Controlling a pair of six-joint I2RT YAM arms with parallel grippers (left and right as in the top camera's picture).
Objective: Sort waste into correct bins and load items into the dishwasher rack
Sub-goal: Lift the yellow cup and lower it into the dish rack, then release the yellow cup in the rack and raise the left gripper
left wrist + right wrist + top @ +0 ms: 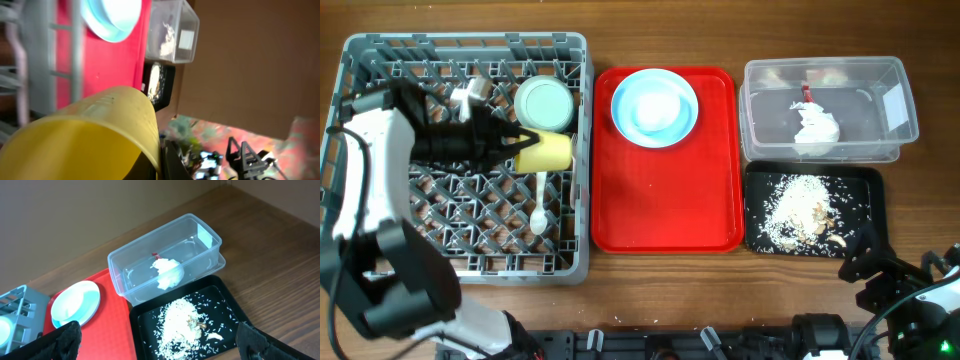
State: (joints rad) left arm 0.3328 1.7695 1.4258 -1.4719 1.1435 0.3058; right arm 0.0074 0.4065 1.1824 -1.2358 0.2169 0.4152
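My left gripper (510,142) is shut on the rim of the small yellow cup (544,151), which lies on its side over the grey dishwasher rack (380,42). The cup fills the lower left of the left wrist view (90,135). In the rack are the pale green bowl (544,103) and a white spoon (539,207). The light blue plate (623,100) with the small light blue bowl (655,110) on it sits on the red tray (660,200). The clear tub (760,100) holds the white napkin (816,128) and red wrapper (807,93). Rice scraps (802,208) lie in the black tray (752,210). My right gripper (880,275) is open and empty.
In the right wrist view the open right gripper (160,347) hovers over the near end of the black tray (140,325), with the tub (165,255) behind it and bare wooden table to the right.
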